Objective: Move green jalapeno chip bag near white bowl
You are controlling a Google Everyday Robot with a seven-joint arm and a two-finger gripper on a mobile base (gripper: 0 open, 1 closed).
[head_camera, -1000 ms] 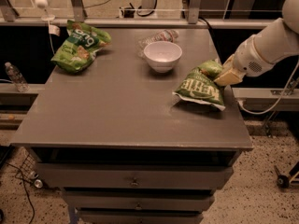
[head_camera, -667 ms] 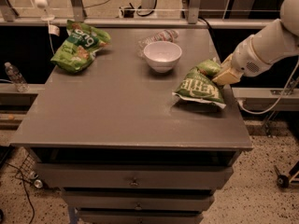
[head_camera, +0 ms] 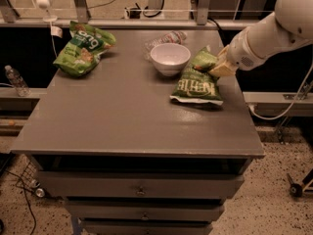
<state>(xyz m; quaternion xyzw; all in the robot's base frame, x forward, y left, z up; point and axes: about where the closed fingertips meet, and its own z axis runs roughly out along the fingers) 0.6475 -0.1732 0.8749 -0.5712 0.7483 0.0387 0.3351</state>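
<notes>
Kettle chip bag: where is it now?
The green jalapeno chip bag lies right of the white bowl on the table, the hand at its top corner.

Noted bright-green chip bag (head_camera: 83, 48) at far-left corner of bench (head_camera: 122, 116), clear bottle (head_camera: 166, 38) lying at far edge, drawers (head_camera: 139, 187) below

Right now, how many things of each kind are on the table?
Chip bags: 2 (dark green bag, light green bag)
Bowls: 1 (white bowl)
Bottles: 1 (clear bottle, lying behind the bowl)
Total: 4
The gripper is at the dark green bag's upper right corner.
</notes>
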